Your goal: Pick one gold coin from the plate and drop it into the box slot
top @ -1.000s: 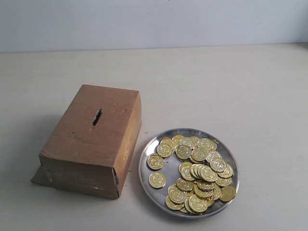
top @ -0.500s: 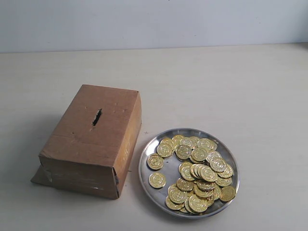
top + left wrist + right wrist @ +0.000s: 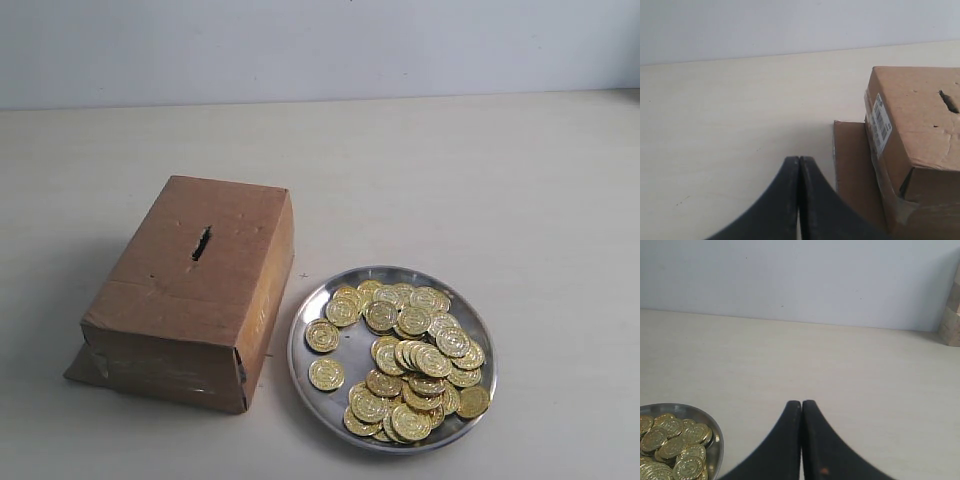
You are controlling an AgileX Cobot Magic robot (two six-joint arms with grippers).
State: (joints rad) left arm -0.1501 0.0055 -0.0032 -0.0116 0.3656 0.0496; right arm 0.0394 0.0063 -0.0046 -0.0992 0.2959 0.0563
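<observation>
We're seeing black L claw (image 3: 799, 161) & black R claw (image 3: 801, 404) both sitting pressed together, gripping nothing. On the pale worktop (image 3: 480, 180), the brown cardboard box (image 3: 200, 295) w/ ragged dark slot (image 3: 202, 243) on top is standing just beside the round shiny silver plate (image 3: 352, 350) holding gold coins (image 3: 412, 358).

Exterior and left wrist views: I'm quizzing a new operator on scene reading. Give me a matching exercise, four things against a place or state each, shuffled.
Things:
1. box slot
2. plate
3. left gripper
4. barcode label

Places or states:
A. shut, holding nothing
B. stuck on a side face of the box
C. holds the gold coins
D. middle of the box's top face

Pairs: 1-D, 2-C, 3-A, 4-B
</observation>
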